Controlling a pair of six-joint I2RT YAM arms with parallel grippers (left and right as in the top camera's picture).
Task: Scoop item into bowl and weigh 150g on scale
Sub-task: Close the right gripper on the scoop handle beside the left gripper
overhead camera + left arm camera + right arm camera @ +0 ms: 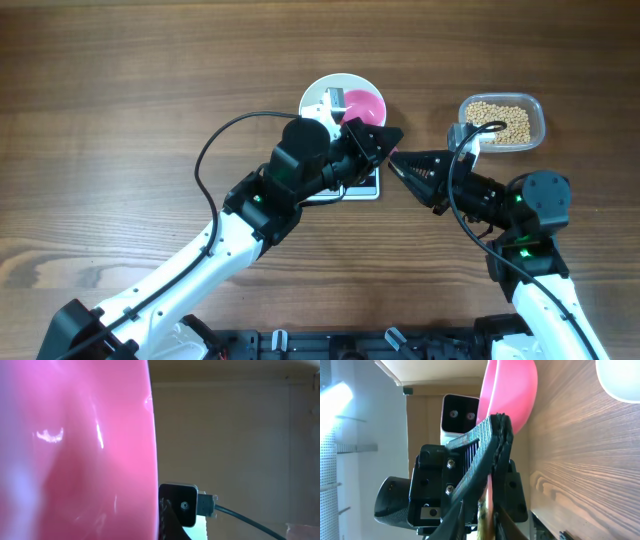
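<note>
- The beans point(500, 122), small, round and beige-yellow, lie in a loose heap inside a clear tub point(537, 110) at the right of the worktop point(120, 120), well apart from the bowl.
- The white bowl point(320, 92) sits towards the far middle of the worktop; the left arm covers its near side, and much of its inside is hidden.
- Only a strip of the white scale point(368, 188) shows, under the left arm just nearer than the bowl. Its display cannot be read.
- From above, a pink scoop point(366, 105) overlaps the right part of the bowl. It hangs above the rim.
- In the left wrist view the scoop point(75, 450) fills the left half of the picture with a glossy pink surface, very close to the lens.
- The left end effector point(388, 136) is clenched on the scoop. In the right wrist view its black ribbed fingers point(492, 450) press together, with the pink cup point(512, 390) standing out beyond them.
- The right end effector point(398, 162) points left, its tips just beside the left one, between the scale and the tub.
- In the right wrist view a thin pink strip runs down between dark parts at the bottom edge. Whether the right end effector grips it or stands released cannot be told.
</note>
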